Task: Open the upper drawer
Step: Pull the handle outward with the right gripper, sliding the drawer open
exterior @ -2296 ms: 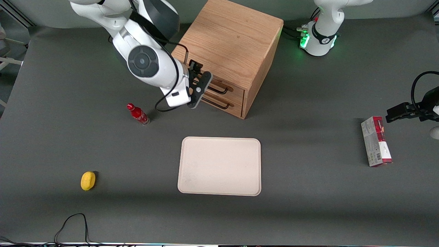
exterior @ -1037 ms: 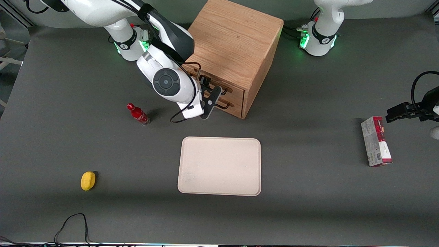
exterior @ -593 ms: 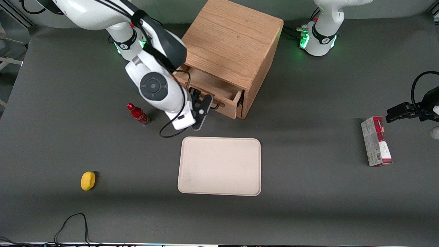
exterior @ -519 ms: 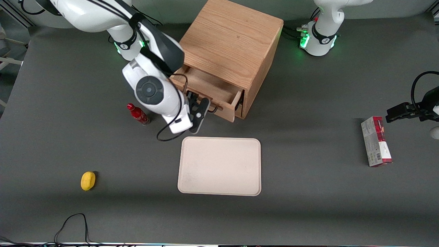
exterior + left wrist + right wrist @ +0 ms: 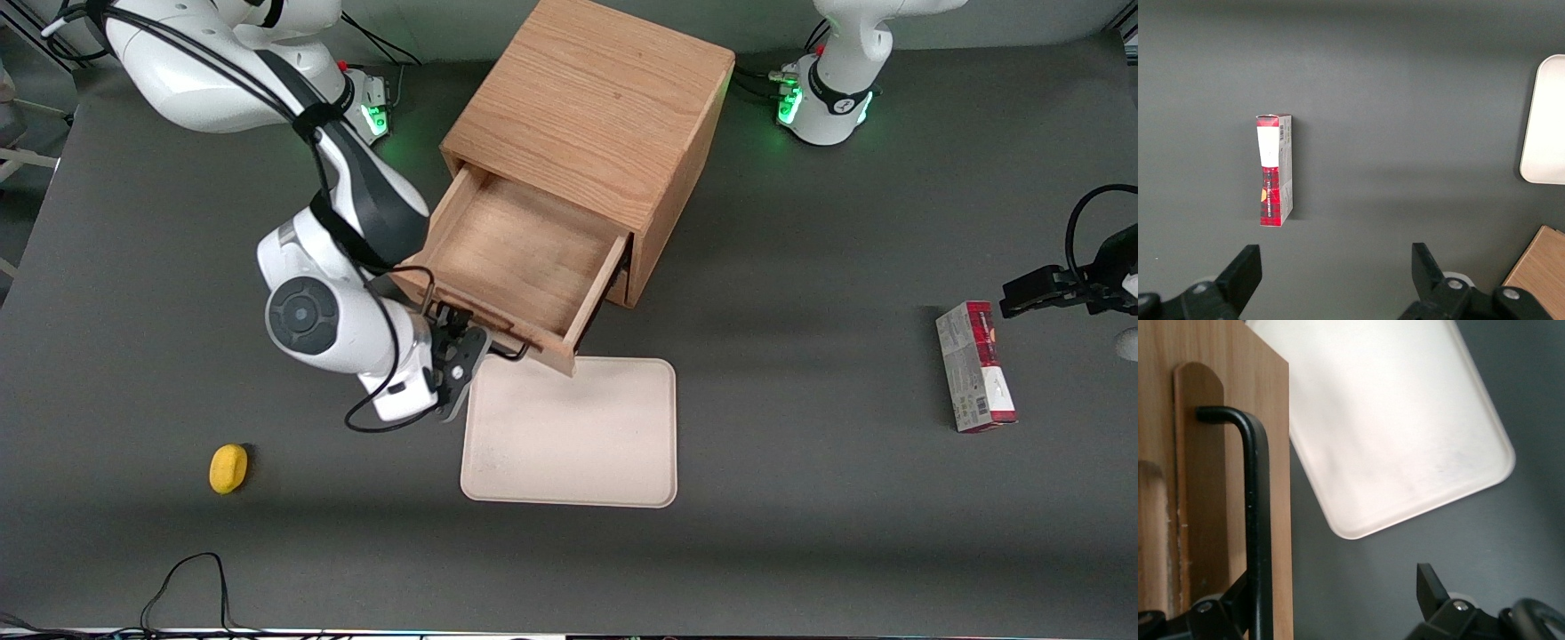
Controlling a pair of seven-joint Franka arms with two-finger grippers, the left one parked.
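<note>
From the front camera, my gripper (image 5: 460, 358) hung at the front panel of the upper drawer (image 5: 516, 258), level with its black wire handle (image 5: 498, 348) and well above the table, nearer the camera than the oak cabinet (image 5: 596, 107). The drawer stood pulled far out of the cabinet, its bare wooden floor open to view and its front corner overhanging the edge of the cream tray (image 5: 569, 436). Its travel ran out of the cabinet toward the camera and slanted toward my arm's end of the table; the handle's long axis lay across that line, along the panel. The drawer lay directly ahead of my fingers, toward the cabinet. I judged the opening essentially done, with only the release and a retreat along that same slanted line left.

The parked arm's wrist camera showed only a red carton (image 5: 1275, 172) lying on the table, a corner of the tray (image 5: 1545, 127), and a corner of the cabinet.

Through my own wrist camera, the handle (image 5: 1257, 520) ran lengthwise close along the drawer front (image 5: 1211, 420), passing right against one of my fingers (image 5: 1218, 617). The other finger stood well apart from it, so my fingers were spread and not clamping the bar.
</note>
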